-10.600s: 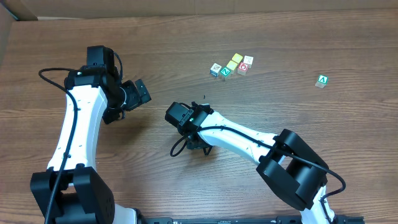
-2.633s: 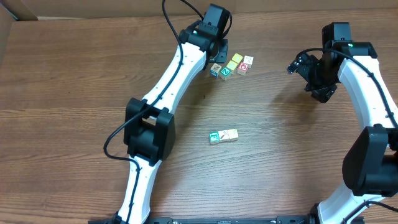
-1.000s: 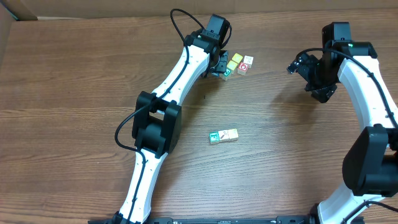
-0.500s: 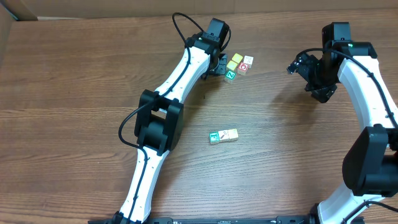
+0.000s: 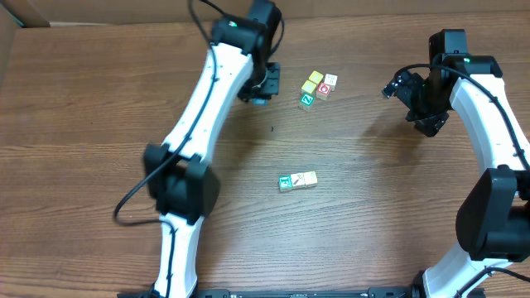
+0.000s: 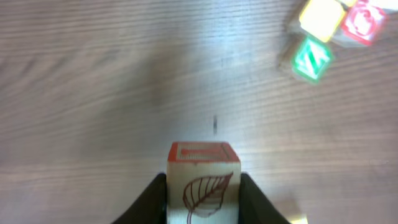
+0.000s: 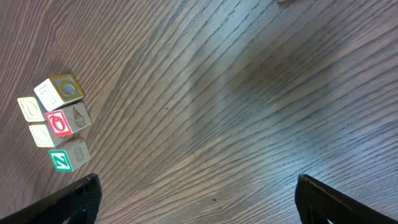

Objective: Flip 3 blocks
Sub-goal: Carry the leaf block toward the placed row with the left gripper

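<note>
My left gripper [image 6: 203, 193] is shut on a small wooden block [image 6: 203, 183] with a leaf drawing on one face and a red-bordered face above it. In the overhead view that gripper [image 5: 262, 88] hangs left of the cube cluster, and the arm hides most of the held block. Three more blocks lie side by side at mid-table, a teal-faced one [image 5: 286, 183] and two pale ones. My right gripper [image 5: 414, 103] hovers at the far right, open and holding nothing. Its fingers [image 7: 68, 202] stand wide apart over bare wood.
A cluster of other cubes sits at the back: a yellow one [image 5: 315, 78], a red one [image 5: 325, 89] and a green "Z" cube [image 5: 306, 100]. The same cluster shows in the left wrist view [image 6: 311, 58] and the right wrist view [image 7: 61, 121].
My left gripper closed on the block at the cluster's left edge and carried it away to the left, still over the table. The right arm has moved from mid-table to the far right and opened its gripper.
</note>
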